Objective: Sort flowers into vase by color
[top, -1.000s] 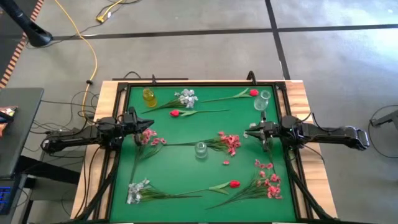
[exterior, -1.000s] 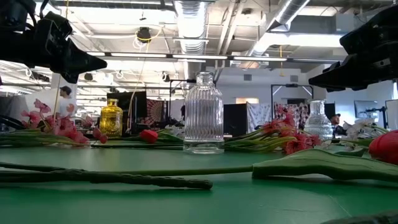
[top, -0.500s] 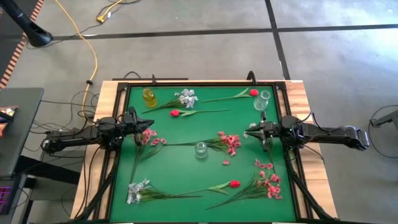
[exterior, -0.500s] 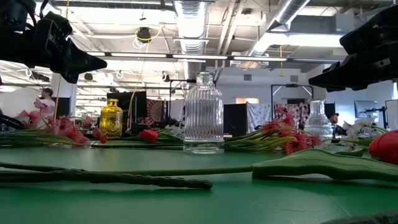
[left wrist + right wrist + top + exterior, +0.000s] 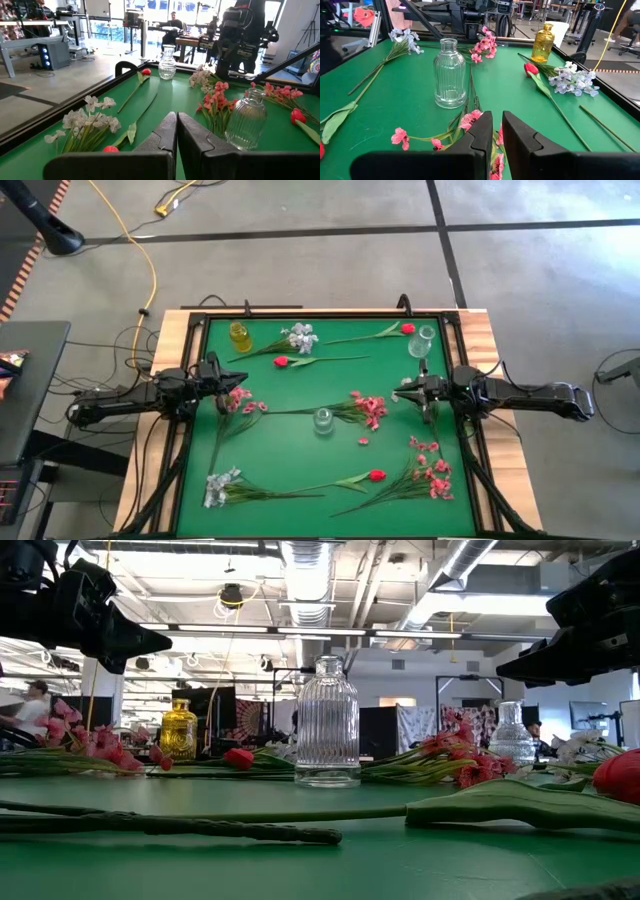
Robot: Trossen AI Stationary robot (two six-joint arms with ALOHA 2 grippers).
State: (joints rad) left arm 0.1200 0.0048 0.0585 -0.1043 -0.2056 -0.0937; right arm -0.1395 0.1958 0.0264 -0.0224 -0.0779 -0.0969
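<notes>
— Anything shifted on the desk in the last second?

— Nothing. Flowers, vases and both arms sit exactly as before; only a person in the room behind moved. Sorting has not started.

— Jaws?

— Left gripper and right gripper both pressed nearly together, holding nothing, hovering at the desk's left and right edges.

— Room to move?

— Nearest the front lie a whitish-lavender cluster, a red bud and a pink spray. The ribbed clear vase stands mid-desk with open green in front and a pink spray right behind it; the yellow vase and another clear vase crowd the far raised rim.
</notes>
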